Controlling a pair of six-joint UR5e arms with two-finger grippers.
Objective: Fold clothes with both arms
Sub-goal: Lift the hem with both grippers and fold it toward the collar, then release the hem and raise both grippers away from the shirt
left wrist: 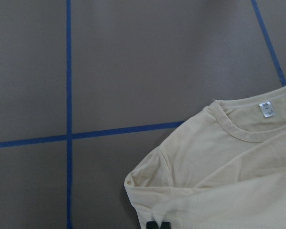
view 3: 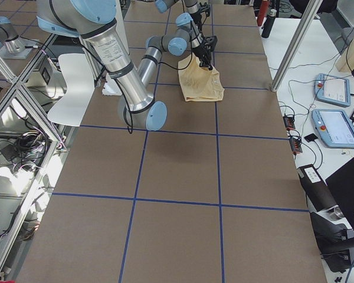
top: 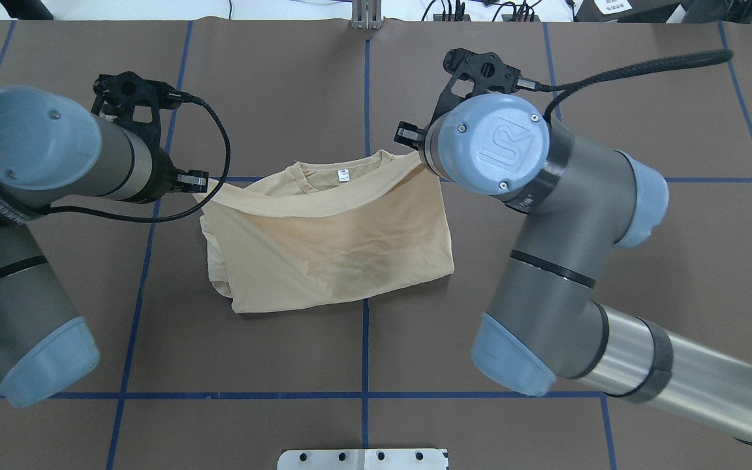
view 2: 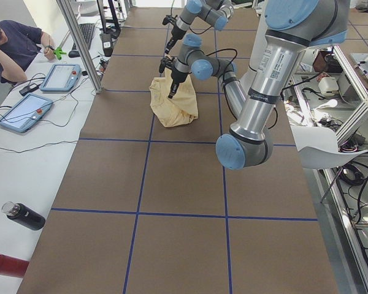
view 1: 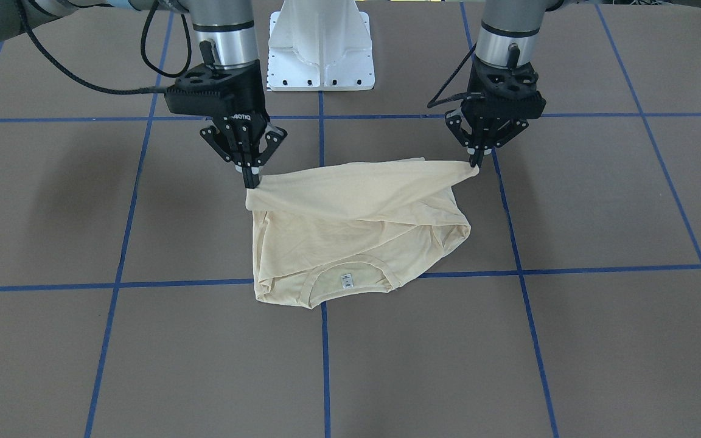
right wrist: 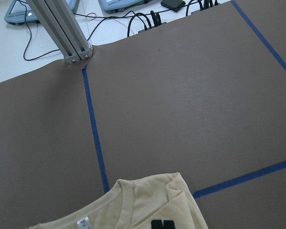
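Observation:
The pale cream-yellow shirt [view 1: 356, 201] lies folded on the brown table, collar and white neck label [view 1: 345, 280] on the side far from the robot. Its navy print is hidden. My left gripper [view 1: 475, 163] is shut on one corner of the near edge. My right gripper [view 1: 252, 180] is shut on the other corner. Both hold that edge taut, raised above the lower layers. The shirt [top: 330, 241] shows in the overhead view with my left gripper [top: 201, 185] at its left corner; the right fingertips are hidden under the wrist. The wrist views show the collar [left wrist: 238, 131] and the fabric [right wrist: 138, 205].
The white pedestal base [view 1: 320, 48] stands behind the shirt at the robot's side. Blue tape lines [view 1: 143, 283] cross the brown table. An aluminium post [right wrist: 62, 28] and cables stand at the far edge. An operator [view 2: 12, 43] and tablets [view 2: 24, 113] are beside the table.

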